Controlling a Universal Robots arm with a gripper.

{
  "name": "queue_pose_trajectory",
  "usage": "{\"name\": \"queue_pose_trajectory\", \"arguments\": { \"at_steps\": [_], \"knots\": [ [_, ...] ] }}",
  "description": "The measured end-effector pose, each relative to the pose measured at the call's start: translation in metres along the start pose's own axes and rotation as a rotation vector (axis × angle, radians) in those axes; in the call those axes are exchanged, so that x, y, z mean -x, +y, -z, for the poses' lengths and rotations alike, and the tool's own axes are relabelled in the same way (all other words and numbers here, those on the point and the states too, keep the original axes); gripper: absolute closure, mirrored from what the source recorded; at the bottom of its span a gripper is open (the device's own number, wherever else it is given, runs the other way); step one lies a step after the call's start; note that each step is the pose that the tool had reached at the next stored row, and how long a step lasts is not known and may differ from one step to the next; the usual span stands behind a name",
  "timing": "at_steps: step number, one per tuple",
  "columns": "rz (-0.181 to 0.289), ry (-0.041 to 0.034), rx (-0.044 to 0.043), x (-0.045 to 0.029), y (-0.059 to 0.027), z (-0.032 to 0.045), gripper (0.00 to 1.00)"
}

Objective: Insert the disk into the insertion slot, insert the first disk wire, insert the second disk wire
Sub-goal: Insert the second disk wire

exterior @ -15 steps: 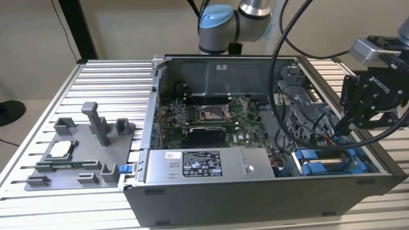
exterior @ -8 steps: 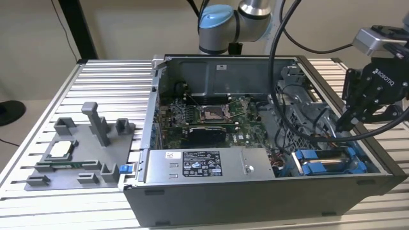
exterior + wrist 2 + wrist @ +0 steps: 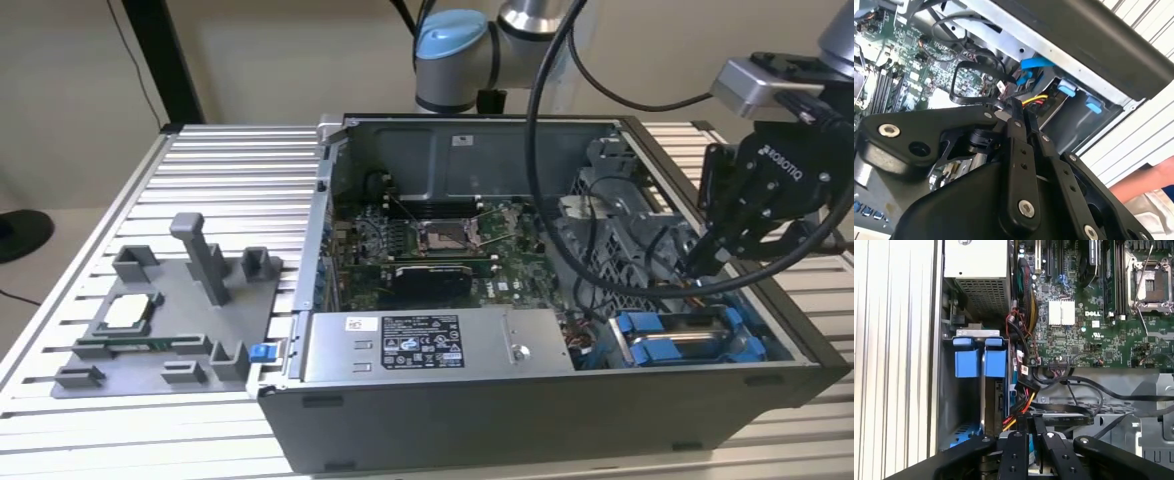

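Disk [image 3: 980,362] (blue carrier) sits in bay at corner of PC case [image 3: 534,425], so step 1 appears done; gripper [image 3: 1023,112] at adjacent wires [image 3: 1023,407], fingers [image 3: 1017,142] together, wire conns. unconfirmed.

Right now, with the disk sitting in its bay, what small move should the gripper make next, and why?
Likely a short advance of the gripper toward the disk, carrying the black connector with red and yellow wires: the jaws stand shut on it, and the disk in its blue carrier already sits in the bay.
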State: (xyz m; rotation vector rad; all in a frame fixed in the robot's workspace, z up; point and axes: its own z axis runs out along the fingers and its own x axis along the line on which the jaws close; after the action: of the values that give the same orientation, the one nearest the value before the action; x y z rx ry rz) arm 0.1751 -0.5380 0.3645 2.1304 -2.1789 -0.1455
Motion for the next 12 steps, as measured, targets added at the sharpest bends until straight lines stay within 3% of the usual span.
{"name": "queue_pose_trajectory", "arguments": {
  "at_steps": [6,12],
  "knots": [
    [0.0,-0.0002,-0.0028,-0.0021,0.0094,-0.0013,1.0],
    [0.0,-0.0001,-0.0029,-0.0021,0.0105,-0.0014,1.0]
  ]
}}
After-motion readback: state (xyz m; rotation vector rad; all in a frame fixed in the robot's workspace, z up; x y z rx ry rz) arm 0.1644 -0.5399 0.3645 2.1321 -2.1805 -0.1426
